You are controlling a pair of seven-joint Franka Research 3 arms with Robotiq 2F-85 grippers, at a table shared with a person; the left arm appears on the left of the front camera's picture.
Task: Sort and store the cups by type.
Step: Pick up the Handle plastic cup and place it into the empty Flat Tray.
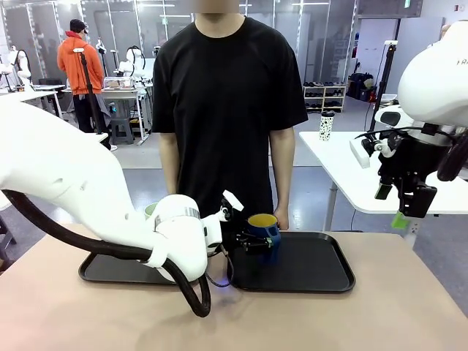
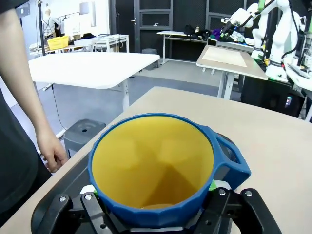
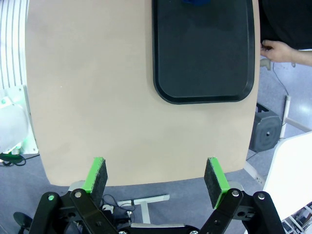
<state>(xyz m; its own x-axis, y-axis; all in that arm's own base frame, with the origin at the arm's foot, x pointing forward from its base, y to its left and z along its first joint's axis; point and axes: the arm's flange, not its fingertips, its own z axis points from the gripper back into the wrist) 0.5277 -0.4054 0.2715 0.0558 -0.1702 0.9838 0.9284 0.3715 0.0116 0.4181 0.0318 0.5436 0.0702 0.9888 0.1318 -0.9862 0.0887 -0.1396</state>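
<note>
We found the left tool [image 1: 248, 245] pinching the mug [image 1: 264, 235] over the tray [image 1: 314, 274]; the right tool [image 3: 155, 175] hung spread.

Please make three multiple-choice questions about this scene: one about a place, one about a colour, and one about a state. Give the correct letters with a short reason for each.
1. Where is the blue mug?
A. above the right black tray
B. on the floor
C. in the person's hand

2. What colour is the mug inside?
A. white
B. yellow
C. red

3. How is the right gripper?
A. shut on a cup
B. open, holding nothing
C. holding the tray

Answers: 1 A, the front view shows it over that tray in the left gripper. 2 B, the left wrist view shows a yellow interior. 3 B, its green pads stand wide apart.
</note>
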